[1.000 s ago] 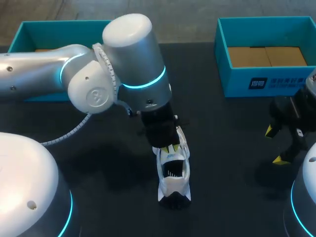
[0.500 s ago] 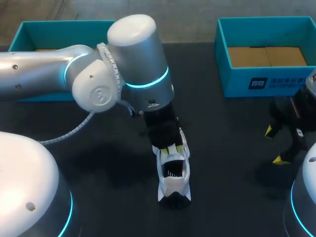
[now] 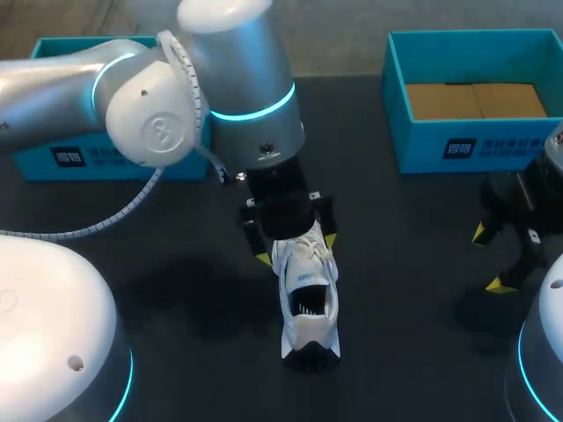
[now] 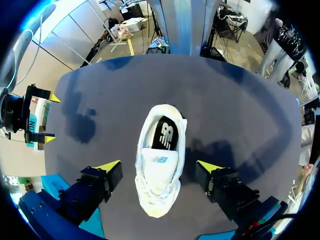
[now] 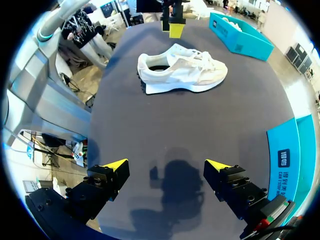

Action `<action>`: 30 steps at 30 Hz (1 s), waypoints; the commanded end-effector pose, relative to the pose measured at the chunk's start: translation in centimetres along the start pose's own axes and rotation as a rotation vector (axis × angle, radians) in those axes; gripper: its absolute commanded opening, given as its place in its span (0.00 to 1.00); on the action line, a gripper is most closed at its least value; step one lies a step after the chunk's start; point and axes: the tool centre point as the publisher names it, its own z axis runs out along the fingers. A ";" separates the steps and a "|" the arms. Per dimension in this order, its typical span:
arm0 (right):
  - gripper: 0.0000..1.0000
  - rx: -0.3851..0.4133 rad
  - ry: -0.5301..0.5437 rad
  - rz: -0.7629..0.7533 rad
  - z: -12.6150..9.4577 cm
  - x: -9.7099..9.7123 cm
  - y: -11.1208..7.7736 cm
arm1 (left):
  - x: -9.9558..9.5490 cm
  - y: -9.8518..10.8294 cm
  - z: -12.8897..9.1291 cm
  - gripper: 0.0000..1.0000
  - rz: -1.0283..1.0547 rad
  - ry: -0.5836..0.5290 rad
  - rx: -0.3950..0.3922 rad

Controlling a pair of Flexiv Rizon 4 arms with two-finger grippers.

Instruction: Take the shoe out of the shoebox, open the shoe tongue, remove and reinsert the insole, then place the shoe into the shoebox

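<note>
A white sneaker stands upright on the dark table, heel toward the near edge, its dark insole showing in the mouth. My left gripper hangs just above the laced front, open. In the left wrist view the left gripper has a yellow tip on each side of the shoe, both clear of it. My right gripper is open over bare table at the right, far from the shoe. Nothing lies between the right gripper's fingers.
A teal shoebox with a cardboard floor stands at the back right, close to my right arm. A second teal box sits at the back left, partly behind my left arm. Bare table lies around the shoe.
My left gripper has opened and let go of the shoe's front, lifting a little. The left arm rose with it. The shoe and the right arm stayed put.
</note>
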 end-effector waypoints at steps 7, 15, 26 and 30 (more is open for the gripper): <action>1.00 0.002 -0.003 0.001 0.1 0.1 0.0 | 0.2 0.0 0.0 1.00 0.001 -0.004 0.000; 1.00 0.002 -0.003 0.001 0.1 0.1 0.0 | 0.1 -3.5 0.2 1.00 -0.440 0.009 0.024; 1.00 0.002 -0.003 0.001 0.1 0.1 0.0 | -0.5 -3.6 1.9 1.00 -0.958 0.036 -0.128; 1.00 0.002 -0.003 0.001 0.1 0.1 0.0 | -0.5 -3.6 1.9 1.00 -0.958 0.036 -0.128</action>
